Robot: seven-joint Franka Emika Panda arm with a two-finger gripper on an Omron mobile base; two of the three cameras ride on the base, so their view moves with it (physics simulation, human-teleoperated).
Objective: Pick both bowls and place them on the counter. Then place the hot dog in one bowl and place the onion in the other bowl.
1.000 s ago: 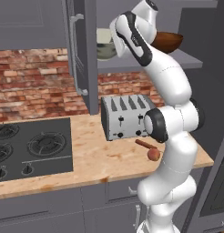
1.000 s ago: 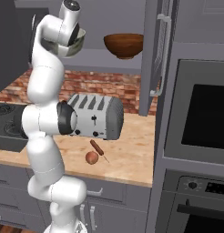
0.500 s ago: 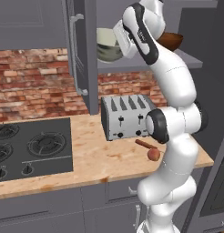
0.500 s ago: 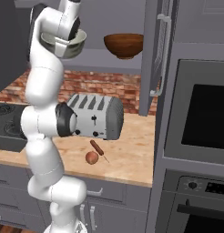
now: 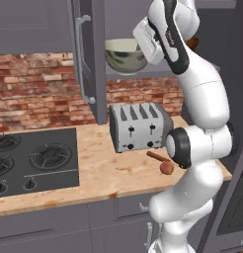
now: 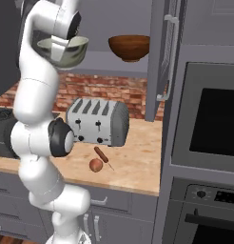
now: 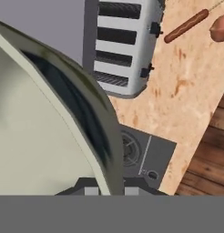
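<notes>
While the stove top (image 5: 34, 158) lies idle at 9 o'clock of the left base view, the pale grey-green bowl (image 5: 125, 54) now hangs out in open air at 12 o'clock, clear of the open cabinet door (image 5: 89, 59), where a second ago it was held further back near the shelf behind the arm. The hand (image 5: 149, 40) has drawn it forward and a little lower over that second, and it is clenched on the bowl's rim; the hand view shows the rim running down between the finger tips with the cream inside spreading to 9 o'clock. Directly below, the toaster (image 5: 140, 126) stands on the tan surface (image 5: 101, 170), so a straight descent would land the bowl on it; my judgement is that the carry needs to swing toward the bare wood at 7 o'clock of the toaster first. Further right, the hot dog (image 5: 156, 157) and the onion (image 5: 167, 168) lie just beside each other at 5 o'clock of the toaster, untouched and near the front edge. In the right base view the dark reddish-brown bowl (image 6: 129, 47) sits on the cabinet shelf at 12 o'clock, not yet fetched. So the first bowl is lifted but not set down, and four placements are left to do.
</notes>
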